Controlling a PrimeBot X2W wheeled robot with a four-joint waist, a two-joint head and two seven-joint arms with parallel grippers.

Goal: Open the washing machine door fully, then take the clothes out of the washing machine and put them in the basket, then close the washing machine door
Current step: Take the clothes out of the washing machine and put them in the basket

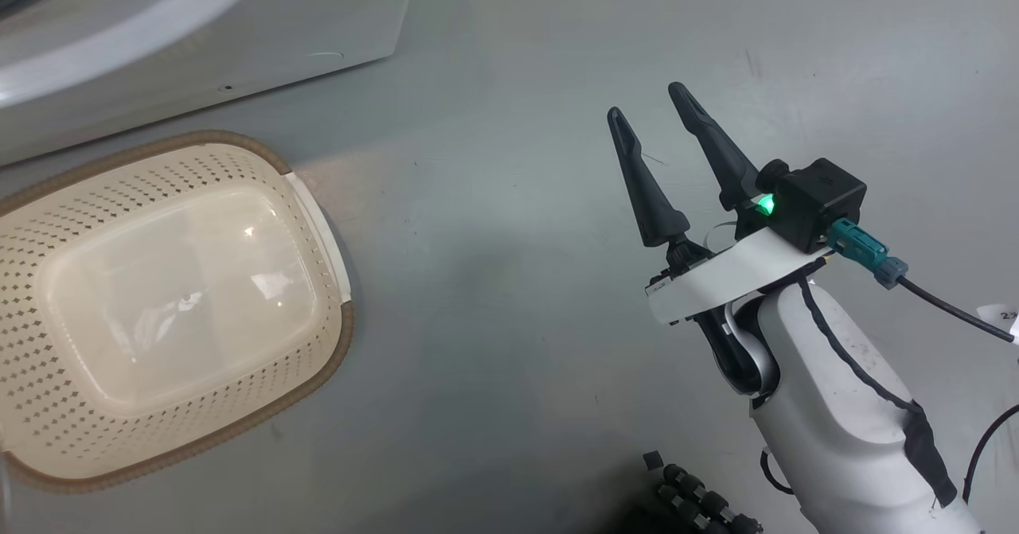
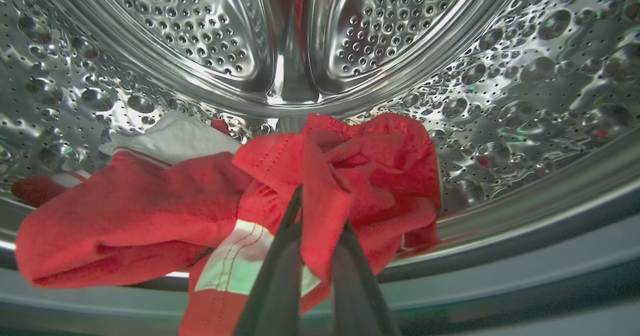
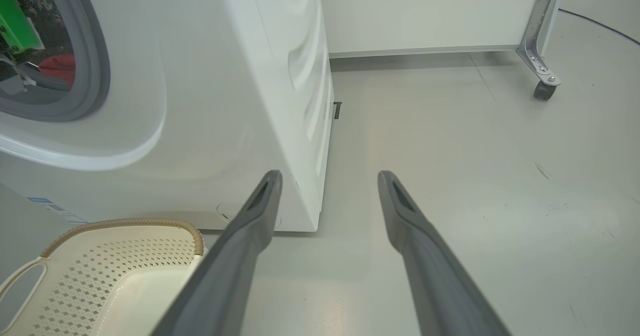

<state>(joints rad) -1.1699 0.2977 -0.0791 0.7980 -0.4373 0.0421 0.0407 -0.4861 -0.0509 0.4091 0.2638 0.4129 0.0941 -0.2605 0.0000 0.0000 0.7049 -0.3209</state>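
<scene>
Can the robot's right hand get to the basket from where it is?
Probably yes: the right hand is open and holds nothing, and only bare floor lies between it and the basket.

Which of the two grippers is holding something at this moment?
The left gripper: it pinches a fold of the red clothes inside the steel drum. The right gripper is open, holding nothing, above the floor.

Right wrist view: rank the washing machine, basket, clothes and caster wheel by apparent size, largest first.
1. washing machine
2. basket, though cropped by the frame
3. clothes and caster wheel: both small, roughly alike; clothes partly hidden inside the drum, so unranked
</scene>
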